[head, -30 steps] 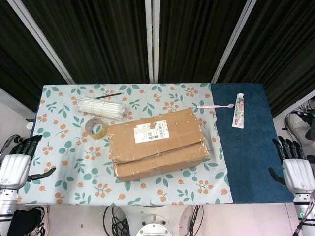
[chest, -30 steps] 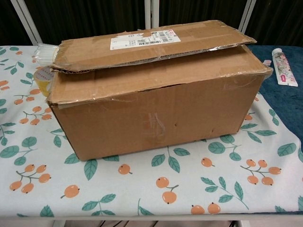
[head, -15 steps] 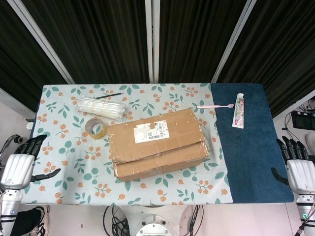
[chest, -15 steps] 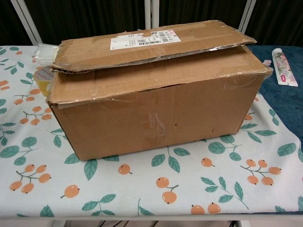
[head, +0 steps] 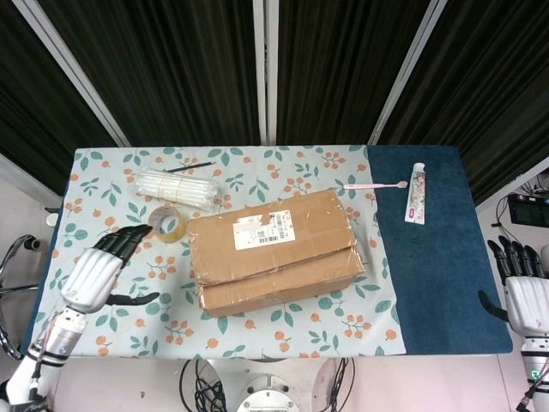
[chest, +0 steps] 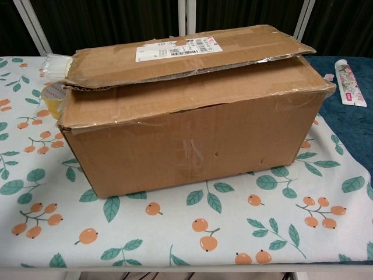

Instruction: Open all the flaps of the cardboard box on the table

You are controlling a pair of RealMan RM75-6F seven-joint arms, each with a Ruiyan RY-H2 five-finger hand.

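our left hand [head: 96, 273] hovers over the leaf-and-fruit printed cloth [head: 103, 225], white-backed with dark fingers spread wide, holding nothing. beyond it lie a glossy roll of tape [head: 167, 223] and a bundle of pale straws [head: 177, 188]. the cardboard box [head: 273, 250], a creased brown oblong with shiny tape strips, sits mid-tabletop, its flaps down. on the blue felt [head: 429, 275] lies a tube [head: 416, 194]. our right hand [head: 523, 290] waits beside the tabletop's edge, fingers apart and empty.
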